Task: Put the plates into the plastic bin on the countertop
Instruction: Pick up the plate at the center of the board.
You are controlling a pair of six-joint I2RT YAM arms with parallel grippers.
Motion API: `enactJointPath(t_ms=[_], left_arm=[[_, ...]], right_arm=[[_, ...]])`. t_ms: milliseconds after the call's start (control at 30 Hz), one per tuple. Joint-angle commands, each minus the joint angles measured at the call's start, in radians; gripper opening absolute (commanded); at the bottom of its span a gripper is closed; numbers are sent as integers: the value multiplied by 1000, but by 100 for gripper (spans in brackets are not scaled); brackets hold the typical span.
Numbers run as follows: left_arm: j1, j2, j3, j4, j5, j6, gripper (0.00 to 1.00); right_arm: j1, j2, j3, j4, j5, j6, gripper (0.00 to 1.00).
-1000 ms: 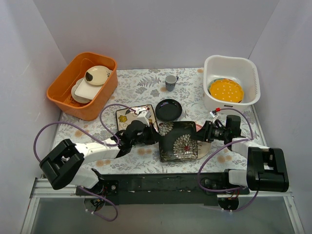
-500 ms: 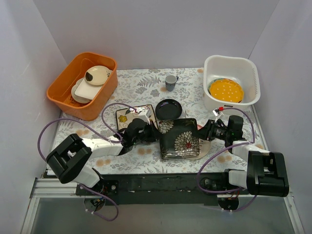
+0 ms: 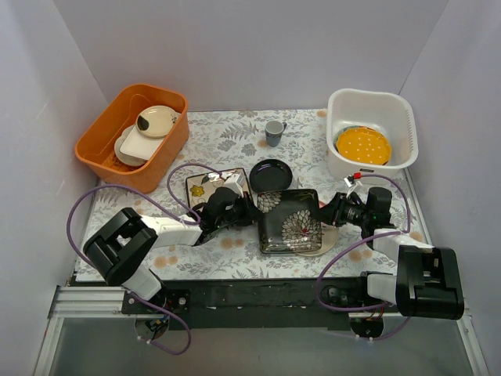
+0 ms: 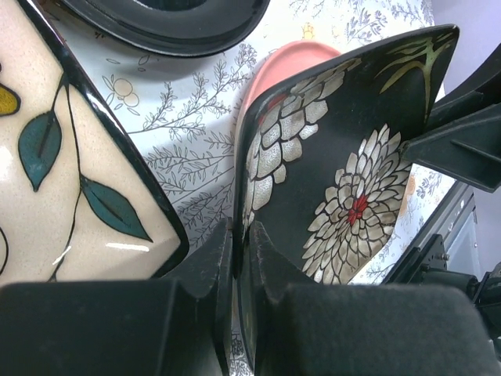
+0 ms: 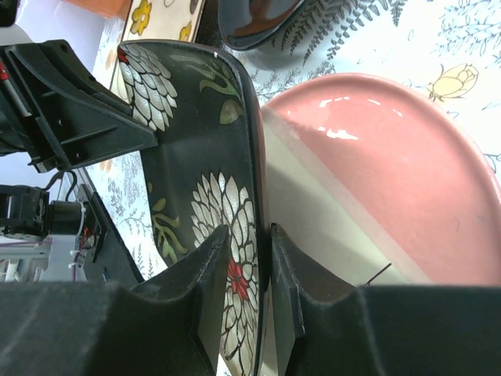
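**A:** Starting nearest the arm bases, what is being held?

**B:** The black square plate [image 3: 290, 222] with white flowers, in the middle of the tabletop [image 3: 235, 139]. The left fingers [image 4: 227, 262] pinch its left rim tightly.

**A:** And on the other side?

**B:** The right fingers [image 5: 221, 254] sit either side of the opposite rim, gripping it. A pink plate [image 5: 376, 157] lies partly under that end of the black one.

**A:** What is behind it?

**B:** The cream square plate [image 3: 215, 186] is just beside the left arm's wrist, and the small black plate [image 3: 271, 175] is next to it. A grey-blue cup [image 3: 273, 131] stands further back.

**A:** And the bin?

**B:** The white plastic bin [image 3: 373, 108] is in the far right corner, with a yellow scalloped plate [image 3: 363, 145] inside. At the far left, an orange tub [image 3: 160, 164] holds cream dishes [image 3: 156, 120].
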Motion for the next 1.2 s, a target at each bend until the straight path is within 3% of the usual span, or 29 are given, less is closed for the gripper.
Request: enactJointPath(t_ms=[0, 167, 433, 833, 933, 1167], left_arm=[[-57, 16, 97, 208, 171, -17, 0], [-57, -18, 90, 228, 177, 0, 0], [-55, -166, 21, 261, 154, 0, 0], [-44, -303, -26, 214, 119, -9, 0], [-46, -292, -36, 223, 119, -15, 0], [-44, -280, -35, 203, 89, -15, 0]], right_arm=[[79, -47, -1, 174, -341, 148, 29], [81, -67, -6, 179, -336, 149, 30], [82, -60, 11, 50, -296, 63, 36], [82, -9, 12, 125, -316, 115, 43], [82, -6, 17, 151, -327, 135, 35], [84, -43, 12, 142, -326, 136, 4]])
